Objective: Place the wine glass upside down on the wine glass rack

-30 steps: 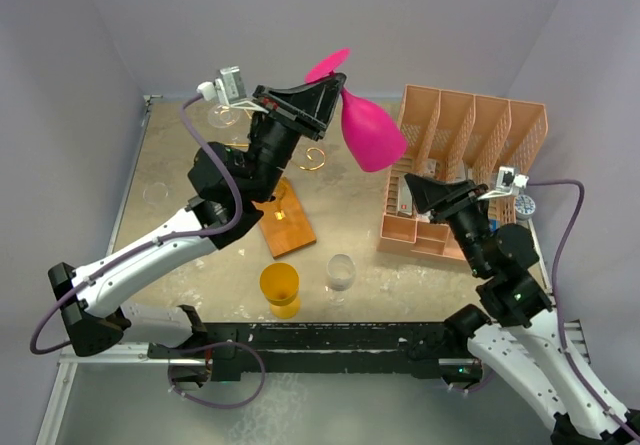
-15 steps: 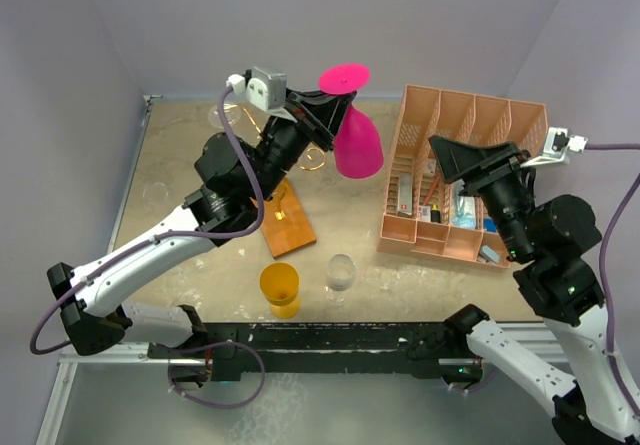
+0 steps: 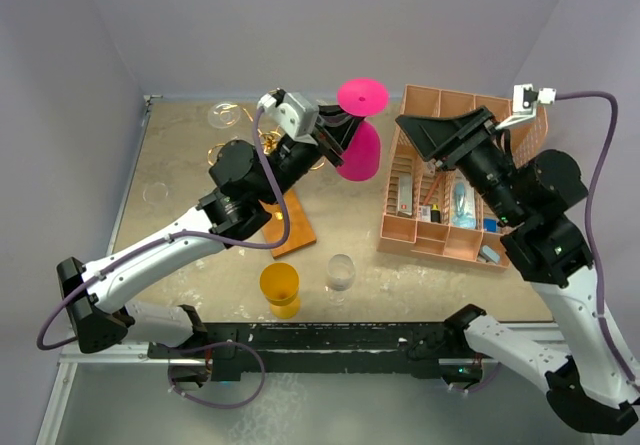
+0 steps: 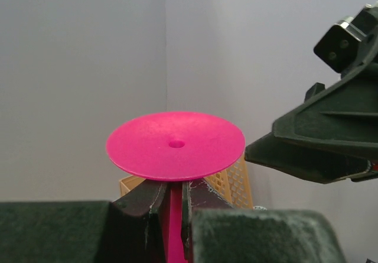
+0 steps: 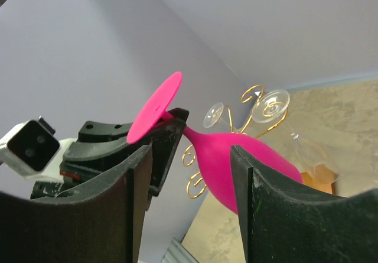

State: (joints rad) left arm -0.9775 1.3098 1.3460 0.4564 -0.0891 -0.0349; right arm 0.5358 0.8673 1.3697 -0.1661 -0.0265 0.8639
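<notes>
From above, the left arm (image 3: 240, 180) covers most of the rack (image 3: 290, 227); only its base and a few gold curls show. The left end effector (image 3: 338, 135) hides the stem of the glass (image 3: 360, 155). In the left wrist view the bowl lies below the edge. The items in the organizer (image 3: 430, 241) are too small to tell.

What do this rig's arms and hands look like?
Both arms have white links and black joint housings. The left hand and right hand are black wedges with dark fingers. A purple cable runs to a silver-white camera box at each wrist.
</notes>
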